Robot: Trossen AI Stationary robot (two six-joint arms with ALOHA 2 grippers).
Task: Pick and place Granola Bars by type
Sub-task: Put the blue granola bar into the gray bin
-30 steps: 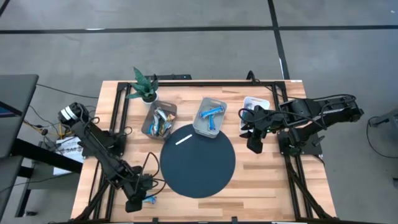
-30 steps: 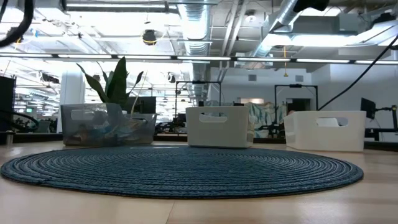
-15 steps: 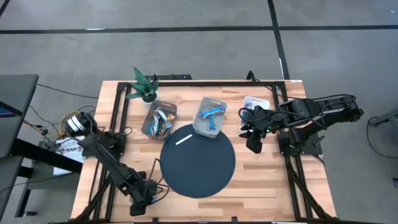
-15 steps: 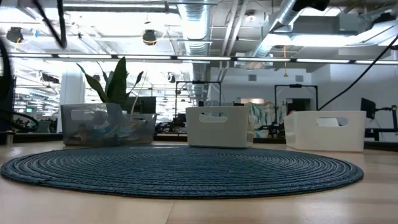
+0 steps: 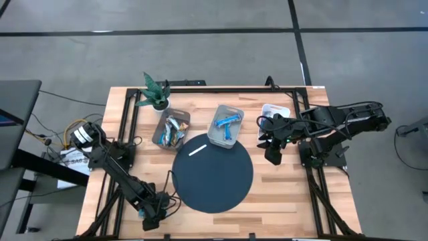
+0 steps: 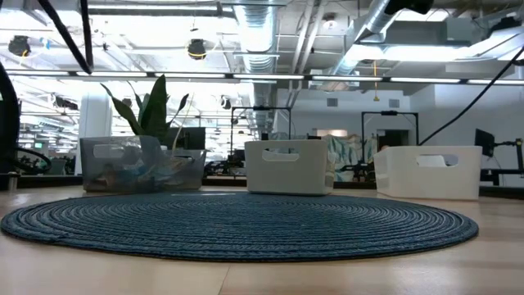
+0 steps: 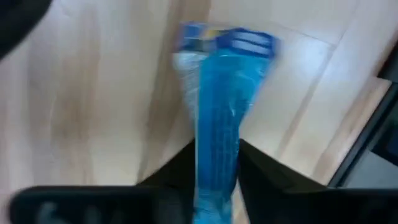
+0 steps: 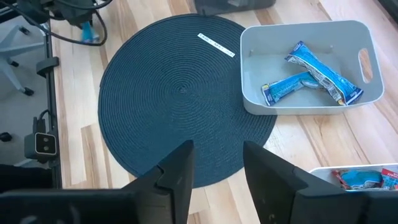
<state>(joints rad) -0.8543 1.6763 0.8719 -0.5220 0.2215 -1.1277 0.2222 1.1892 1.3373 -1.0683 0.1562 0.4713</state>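
A blue granola bar (image 7: 219, 93) lies over the wooden table (image 5: 287, 194) near its near-left corner, and my left gripper (image 5: 153, 215) is shut on it there. In the high view the gripper hides most of the bar. My right gripper (image 8: 217, 165) hangs open with nothing between its fingers, over the table's right side (image 5: 274, 156). More blue bars (image 8: 311, 71) lie in the grey bin (image 5: 226, 124). Multicoloured bars (image 5: 172, 130) lie in the clear bin (image 5: 160, 137). My left gripper pinches the blue bar between its two fingers (image 7: 186, 163), on the bar's two long sides near the middle of its length. The bar runs on away from the fingers along their length to its free far end (image 7: 227, 40). The wrapper narrows where the fingers meet it.
A round dark-blue woven mat (image 5: 212, 173) covers the table's middle, with a thin white stick (image 5: 198, 150) at its far edge. A white bin (image 5: 275, 112) stands at the far right, a potted plant (image 5: 155, 92) at the far left. Black frame rails (image 5: 314, 194) run along both sides.
My left gripper has moved down, onto the blue bar that lay beside it a second ago; the bar is now mostly hidden under it in the high view. My right arm has kept still.
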